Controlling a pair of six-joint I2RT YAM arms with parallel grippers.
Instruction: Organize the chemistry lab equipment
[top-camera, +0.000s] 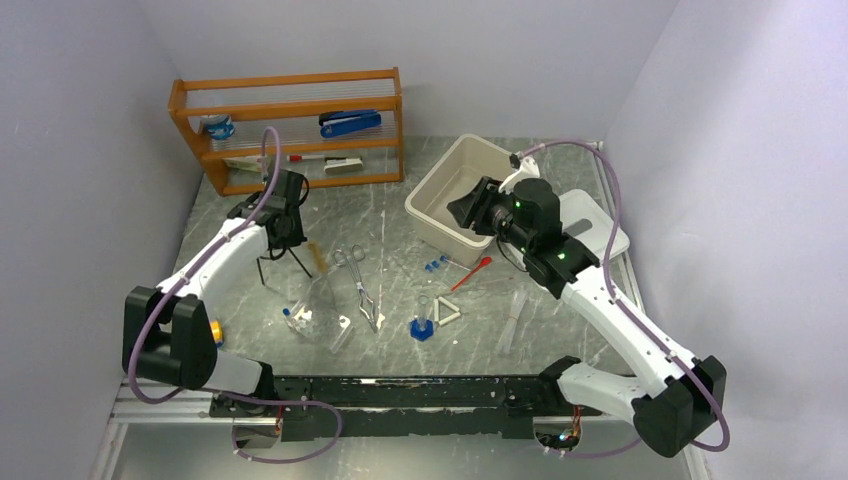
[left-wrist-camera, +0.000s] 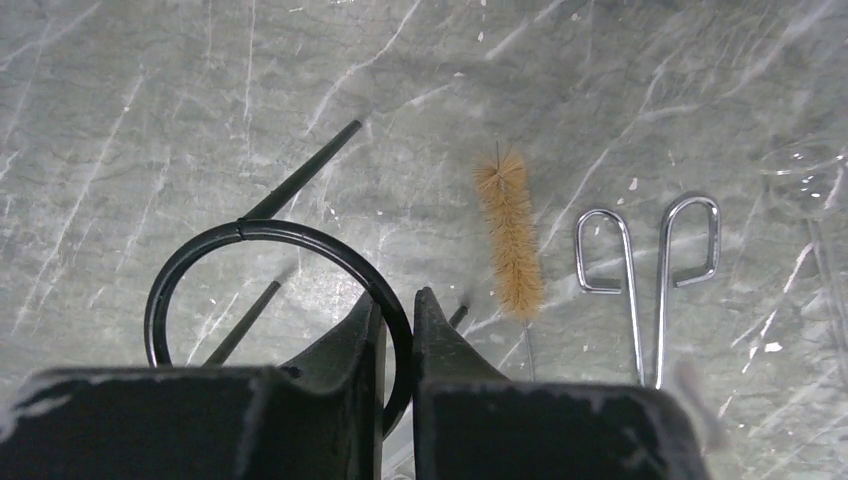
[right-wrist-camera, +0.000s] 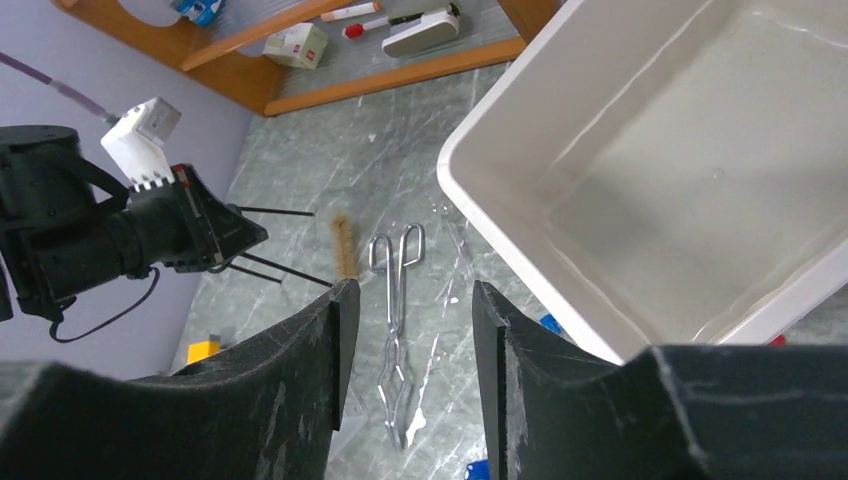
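At mid-table on the left, the left gripper (left-wrist-camera: 397, 300) has its fingers pinched narrow on the ring of the black wire tripod (left-wrist-camera: 250, 232), just left of the tan bristle brush (left-wrist-camera: 512, 240) and metal scissor-forceps (top-camera: 362, 288). The thin wire may swivel in the pinch, so a slow, straight lift seems wise before any swing right. Farther right, the right gripper (right-wrist-camera: 415, 290) hangs empty, fingers apart, over the white plastic tub (top-camera: 440, 190). The scuffed grey marbled table top (top-camera: 400, 200) runs back to an orange wooden shelf (top-camera: 290, 80) and lilac walls.
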